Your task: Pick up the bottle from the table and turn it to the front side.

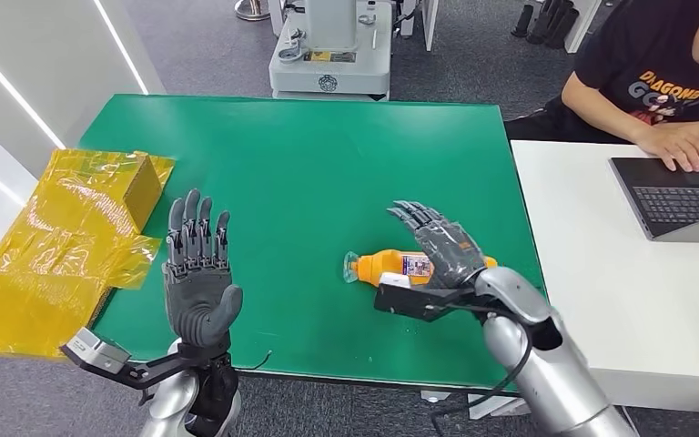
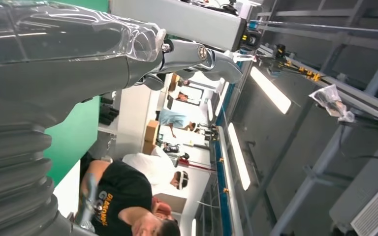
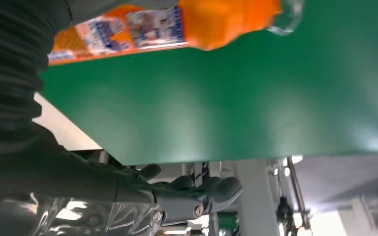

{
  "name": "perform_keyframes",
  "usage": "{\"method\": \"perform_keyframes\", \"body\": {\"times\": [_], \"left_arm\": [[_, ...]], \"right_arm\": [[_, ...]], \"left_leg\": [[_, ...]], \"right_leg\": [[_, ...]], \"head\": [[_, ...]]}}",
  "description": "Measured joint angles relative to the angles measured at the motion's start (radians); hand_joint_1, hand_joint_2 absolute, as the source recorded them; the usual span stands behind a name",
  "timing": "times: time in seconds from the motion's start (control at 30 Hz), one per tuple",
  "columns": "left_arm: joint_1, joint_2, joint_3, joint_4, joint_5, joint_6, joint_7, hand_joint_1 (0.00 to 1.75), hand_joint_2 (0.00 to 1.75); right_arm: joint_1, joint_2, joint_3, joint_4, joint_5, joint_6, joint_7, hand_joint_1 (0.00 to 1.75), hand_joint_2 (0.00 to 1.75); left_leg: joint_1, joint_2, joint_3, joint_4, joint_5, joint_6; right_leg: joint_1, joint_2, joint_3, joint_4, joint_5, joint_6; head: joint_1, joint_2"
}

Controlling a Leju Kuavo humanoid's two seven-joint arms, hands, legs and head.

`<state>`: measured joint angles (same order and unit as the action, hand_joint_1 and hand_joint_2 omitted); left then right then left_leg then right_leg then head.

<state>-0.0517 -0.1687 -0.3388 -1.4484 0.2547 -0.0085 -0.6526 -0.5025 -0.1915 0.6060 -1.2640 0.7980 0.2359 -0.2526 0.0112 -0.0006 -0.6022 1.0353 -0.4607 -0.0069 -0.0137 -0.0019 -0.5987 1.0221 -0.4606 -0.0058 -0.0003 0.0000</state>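
An orange bottle (image 1: 391, 267) with a white label lies on its side on the green table (image 1: 328, 164), clear cap end pointing left. My right hand (image 1: 444, 244) hovers just over its right end, fingers spread and straight, holding nothing. In the right wrist view the bottle (image 3: 177, 22) lies close against the hand (image 3: 15, 73). My left hand (image 1: 198, 273) is raised at the table's front left, fingers pointing up and apart, empty. The left wrist view shows the left hand (image 2: 54, 73) held up in the air.
Yellow plastic wrap with a yellow box (image 1: 64, 228) covers the table's left edge. A white desk (image 1: 619, 273) adjoins on the right, where a seated person (image 1: 664, 73) works at a laptop (image 1: 683, 196). A grey machine base (image 1: 328, 55) stands behind the table.
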Motion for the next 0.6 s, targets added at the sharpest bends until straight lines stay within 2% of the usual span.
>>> {"method": "perform_keyframes", "body": {"times": [0.13,0.2,0.33,0.47,0.6], "left_arm": [[-0.006,0.001,-0.002,-0.003,-0.002,-0.008,0.003,0.00,1.75],[-0.011,0.003,-0.007,-0.003,0.003,-0.008,0.003,0.00,1.75],[-0.014,0.008,-0.013,-0.003,0.010,0.001,0.003,0.00,1.75],[-0.014,0.013,-0.017,-0.003,0.010,0.009,0.000,0.00,1.75],[-0.014,0.017,-0.017,-0.002,0.010,0.010,0.000,0.00,1.75]], "right_arm": [[-0.180,-0.054,0.070,0.161,-0.123,0.204,-0.065,0.00,1.75],[-0.268,-0.063,0.119,0.244,-0.157,0.253,-0.076,0.00,1.75],[-0.397,-0.063,0.224,0.391,-0.170,0.213,-0.065,0.00,1.75],[-0.458,-0.052,0.305,0.497,-0.172,0.144,-0.055,0.00,1.75],[-0.497,-0.032,0.372,0.583,-0.183,0.157,-0.053,0.00,1.75]], "left_leg": [[0.000,0.000,0.000,0.001,0.000,0.000],[0.000,0.000,0.000,0.001,0.000,0.000],[0.001,-0.001,0.000,0.001,0.000,0.000],[0.001,-0.001,-0.001,0.000,0.000,0.000],[0.000,-0.001,-0.001,0.001,0.000,0.000]], "right_leg": [[0.000,0.001,0.000,0.000,0.001,0.000],[0.000,0.000,0.000,0.000,0.001,0.000],[0.000,0.000,0.000,0.000,0.001,0.000],[0.001,0.000,-0.001,0.000,0.001,0.001],[0.000,0.000,-0.001,0.000,0.000,0.001]], "head": [[0.000,0.000],[0.000,0.000],[0.000,0.000],[0.000,0.000],[0.000,0.000]]}}
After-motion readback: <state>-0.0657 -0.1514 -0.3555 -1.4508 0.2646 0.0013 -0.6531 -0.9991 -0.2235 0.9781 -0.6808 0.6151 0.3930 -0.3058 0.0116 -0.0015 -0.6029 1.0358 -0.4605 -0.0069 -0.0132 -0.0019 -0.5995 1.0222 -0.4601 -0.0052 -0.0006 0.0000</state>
